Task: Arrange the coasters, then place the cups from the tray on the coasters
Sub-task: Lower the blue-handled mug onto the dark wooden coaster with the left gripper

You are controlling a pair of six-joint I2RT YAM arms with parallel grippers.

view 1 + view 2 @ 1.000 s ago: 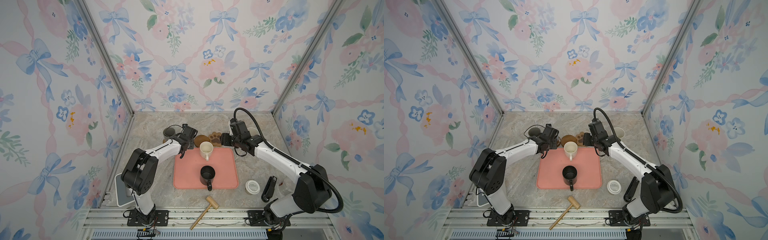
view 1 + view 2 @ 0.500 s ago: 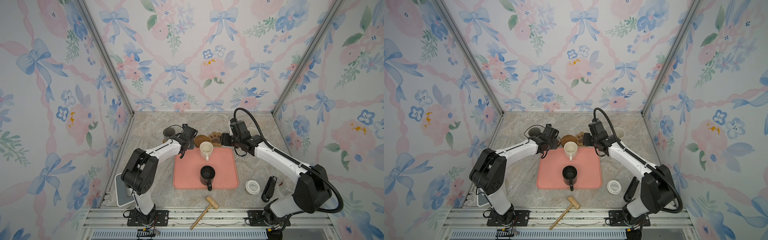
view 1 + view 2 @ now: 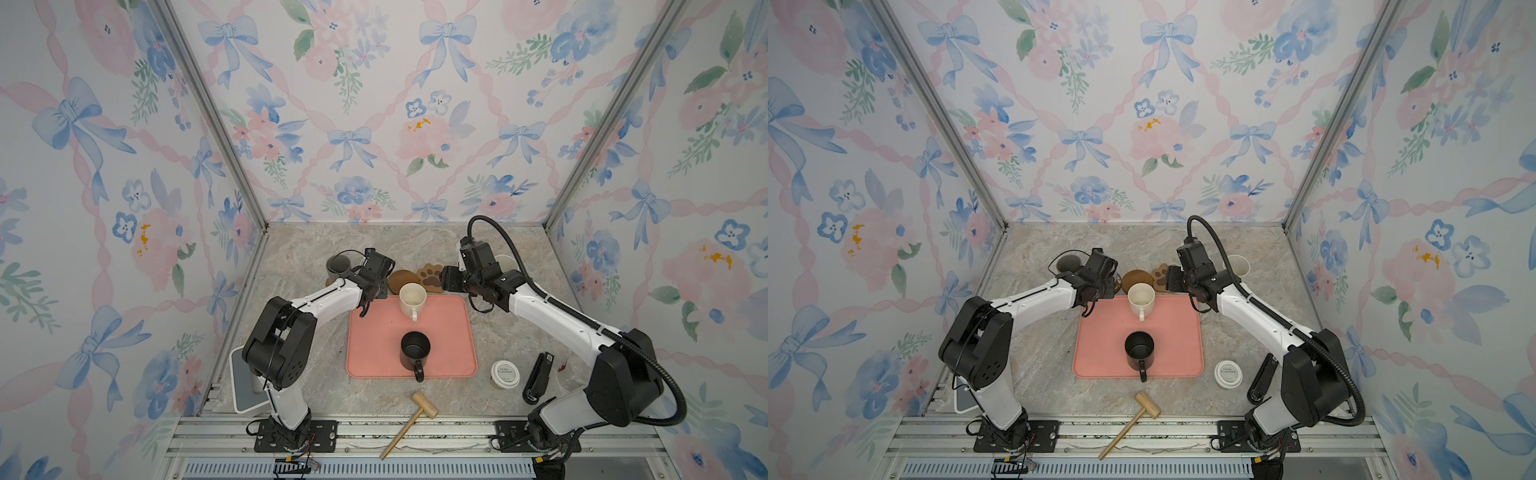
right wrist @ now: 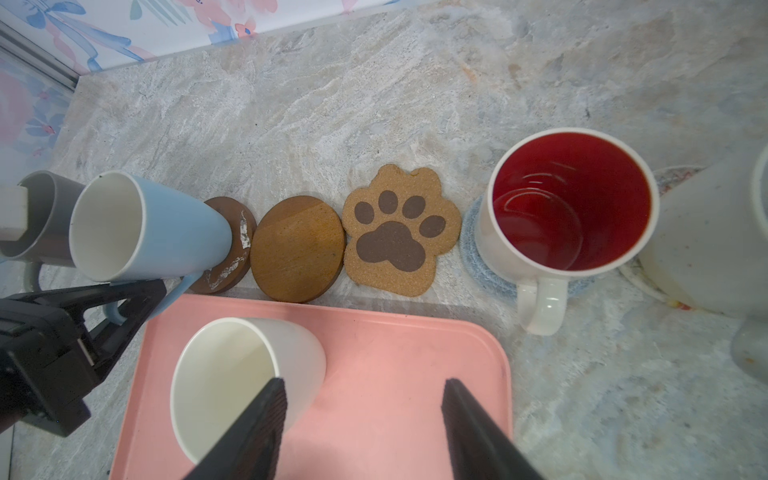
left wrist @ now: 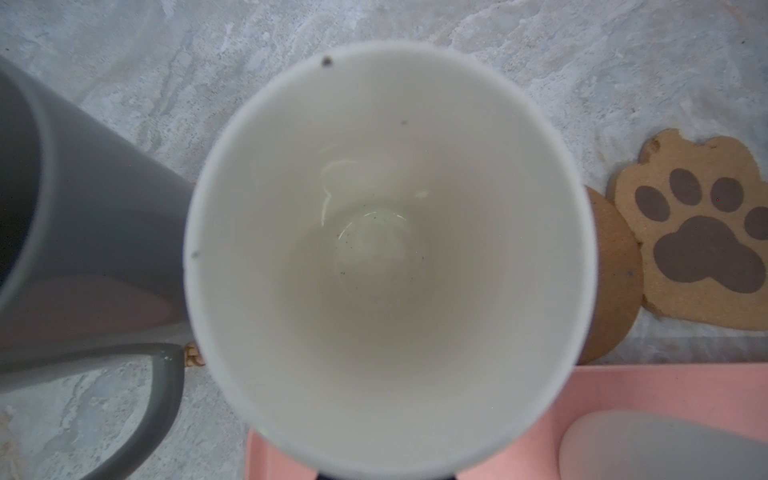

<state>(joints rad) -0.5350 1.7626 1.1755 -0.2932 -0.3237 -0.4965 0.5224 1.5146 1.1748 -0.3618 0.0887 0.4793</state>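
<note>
My left gripper [image 4: 160, 293] is shut on the handle of the light-blue mug [image 4: 141, 232], whose base is on a worn brown wooden coaster [image 4: 239, 245]; the left wrist view looks straight down into this mug [image 5: 386, 249]. My right gripper [image 4: 365, 395] hangs open over the pink tray [image 4: 395, 365], beside the cream mug [image 4: 249, 374]. The black mug [image 3: 414, 351] also stands on the tray. A bare wooden round [image 4: 297, 249] and the paw coaster [image 4: 399, 228] lie behind the tray. The red-inside mug [image 4: 569, 208] sits on the grey-blue coaster [image 4: 473, 249]. The grey mug [image 3: 338, 266] stands far left.
A speckled white mug [image 3: 505, 262] stands behind my right arm. At the front right are a white-lidded paper cup [image 3: 505, 372] and a black stapler [image 3: 540, 376]. A wooden mallet [image 3: 411, 419] lies at the front edge, a white flat device [image 3: 243, 386] at the front left.
</note>
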